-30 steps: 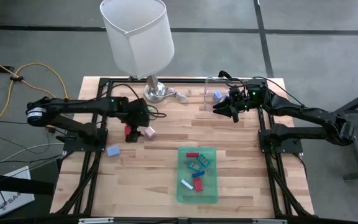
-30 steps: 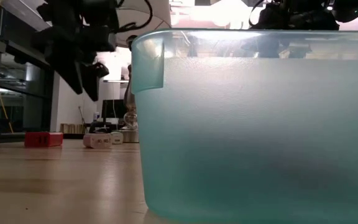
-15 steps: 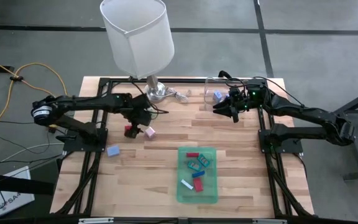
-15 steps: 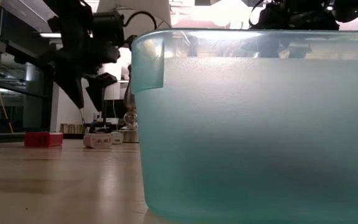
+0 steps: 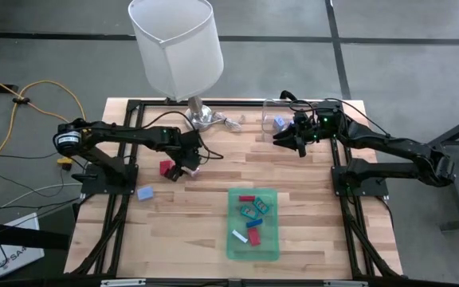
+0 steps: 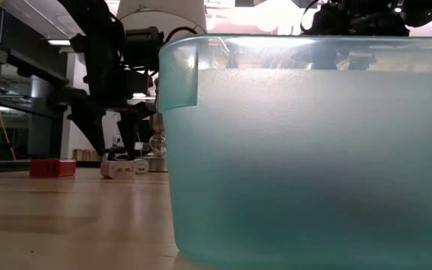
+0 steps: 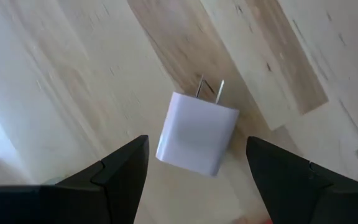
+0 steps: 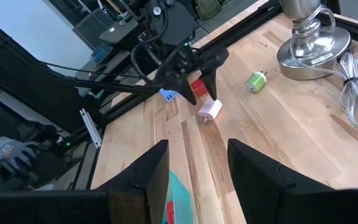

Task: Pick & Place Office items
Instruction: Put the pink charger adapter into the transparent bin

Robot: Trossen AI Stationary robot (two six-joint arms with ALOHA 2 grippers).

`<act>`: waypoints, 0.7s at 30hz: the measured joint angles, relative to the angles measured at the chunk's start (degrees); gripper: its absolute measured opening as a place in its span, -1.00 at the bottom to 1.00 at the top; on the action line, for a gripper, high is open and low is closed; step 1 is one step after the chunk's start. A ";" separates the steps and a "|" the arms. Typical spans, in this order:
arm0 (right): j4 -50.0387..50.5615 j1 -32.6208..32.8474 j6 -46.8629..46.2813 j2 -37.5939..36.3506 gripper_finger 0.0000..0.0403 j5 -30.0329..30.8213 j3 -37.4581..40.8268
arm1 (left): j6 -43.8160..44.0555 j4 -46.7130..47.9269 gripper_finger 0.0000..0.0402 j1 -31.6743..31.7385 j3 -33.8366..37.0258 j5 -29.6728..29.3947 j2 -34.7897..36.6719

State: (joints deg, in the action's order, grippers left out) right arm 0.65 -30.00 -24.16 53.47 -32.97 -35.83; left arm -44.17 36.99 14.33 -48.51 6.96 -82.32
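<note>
A small white plug-in block (image 7: pixel 196 134) with two metal prongs lies flat on the wooden table. It also shows in the high view (image 5: pixel 190 168) and low view (image 6: pixel 118 169). My left gripper (image 7: pixel 196 142) hangs just above it, pointing steeply down, open, one finger on either side, touching nothing. A red block (image 5: pixel 166 167) lies next to it, a blue piece (image 5: pixel 144 192) nearer the table's left. Several coloured items lie in the green tray (image 5: pixel 272 243). My right gripper (image 5: pixel 288 140) waits open at the far right with nothing between its fingers.
A lamp with a white shade (image 5: pixel 174 44), metal base (image 5: pixel 200 118) and coiled cable (image 5: pixel 229 122) stands at the far edge. A green piece (image 8: pixel 255 80) lies near the base. A clear container (image 5: pixel 271 115) stands beside my right gripper. Bare wood lies between tray and lamp.
My left gripper has come down toward the white plug-in block, shifting a little toward the table's right and near edges, and has rolled about its own axis. Its fingers have stayed open. The block and the other items have not moved.
</note>
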 joint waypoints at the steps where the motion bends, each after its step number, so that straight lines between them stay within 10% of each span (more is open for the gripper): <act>1: -0.01 0.01 -0.01 0.00 -0.26 0.00 0.00 | -0.82 -0.23 0.30 -0.02 0.00 -0.08 0.00; 21: 0.00 0.00 0.00 0.00 -0.26 0.00 0.00 | -4.43 -1.88 0.30 -2.27 -0.02 -1.54 -4.72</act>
State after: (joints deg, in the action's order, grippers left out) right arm 0.65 -30.00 -24.16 53.47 -32.97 -35.83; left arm -48.60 35.11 12.05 -48.53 5.42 -87.04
